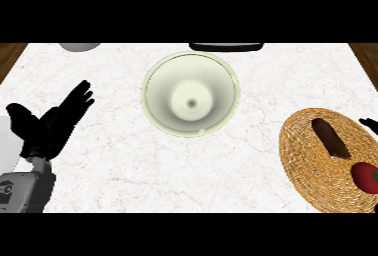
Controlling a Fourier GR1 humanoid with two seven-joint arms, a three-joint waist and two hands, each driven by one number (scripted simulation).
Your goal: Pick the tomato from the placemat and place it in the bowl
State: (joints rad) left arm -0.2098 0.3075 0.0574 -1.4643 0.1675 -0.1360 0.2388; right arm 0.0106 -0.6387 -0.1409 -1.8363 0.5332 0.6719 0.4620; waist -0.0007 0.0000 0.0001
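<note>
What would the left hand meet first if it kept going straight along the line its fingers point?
Probably nothing close: the left hand points up-right over bare counter, passing left of the bowl; height is unclear.

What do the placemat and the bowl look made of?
The placemat looks like woven straw or wicker, matte: tan coiled braid shows across it. The bowl looks like glazed ceramic, though plastic is possible: smooth pale cream surface with soft shading.

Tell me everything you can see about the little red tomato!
The tomato is small, round, shiny red, with a bit of green stem on its right side. It lies on the woven straw-coloured placemat, near the mat's lower right part, right at the view's edge, so part of it is cut off. A dark brown long thing lies on the same mat above it, not touching it. No hand holds the tomato.
</note>
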